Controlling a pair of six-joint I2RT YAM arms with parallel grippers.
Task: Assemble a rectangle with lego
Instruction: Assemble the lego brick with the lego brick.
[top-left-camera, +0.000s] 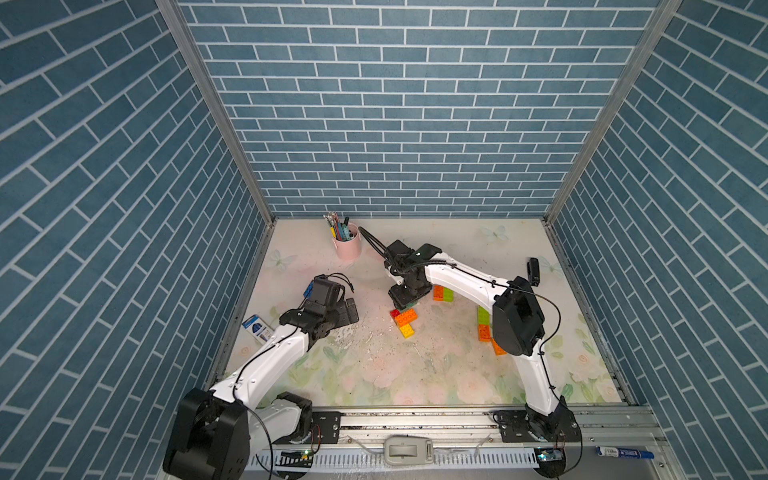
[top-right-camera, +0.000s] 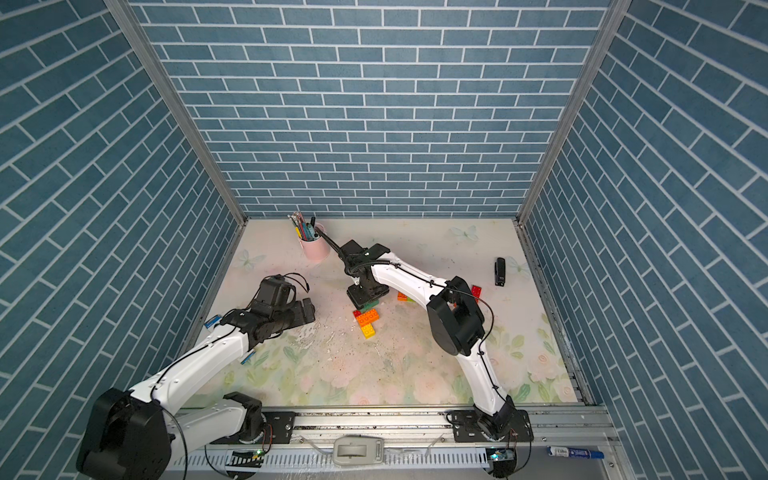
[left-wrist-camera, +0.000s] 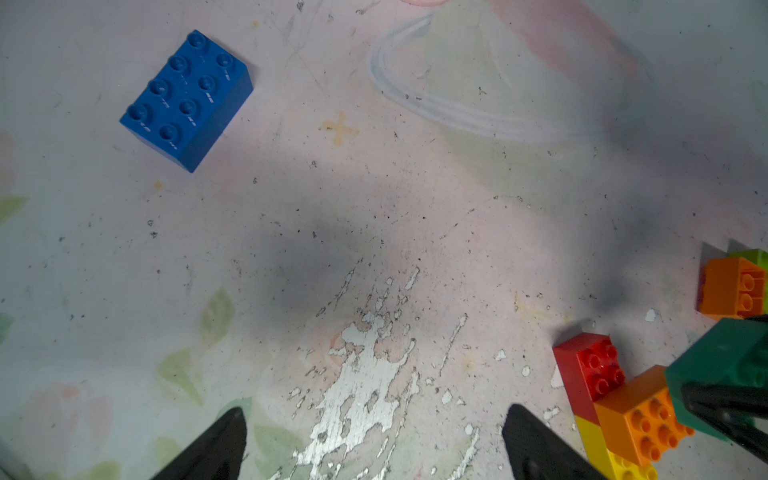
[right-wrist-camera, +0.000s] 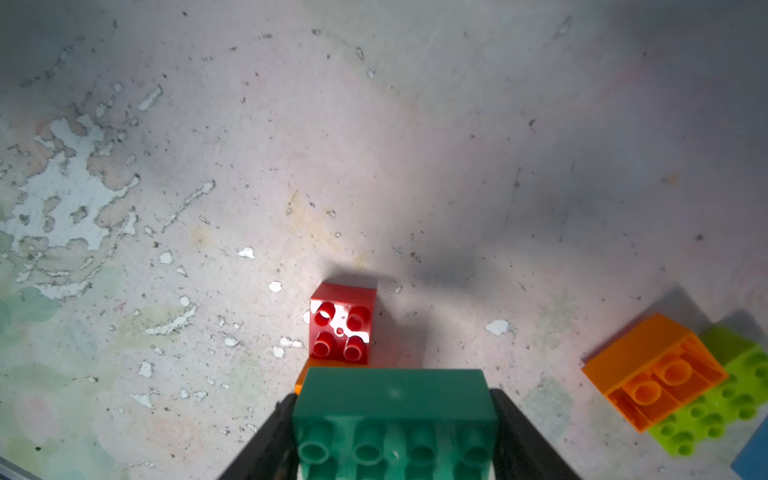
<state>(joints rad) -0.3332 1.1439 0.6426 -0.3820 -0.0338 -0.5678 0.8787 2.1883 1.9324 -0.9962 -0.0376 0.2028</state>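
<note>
Hovering over the tabletop, the left gripper is standing wide open, a blue brick lying well apart. Mid-table, the right gripper is clamping a dark green brick over the clustered red brick, orange brick and yellow brick. Further right, an upturned orange piece is touching a lime brick.

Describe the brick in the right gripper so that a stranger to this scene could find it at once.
On the floral table, near its middle, red, orange and yellow bricks sit together in a cluster. Just above them, the right gripper clamps the dark green brick. It is the only dark green one in view, and the only brick held.
</note>
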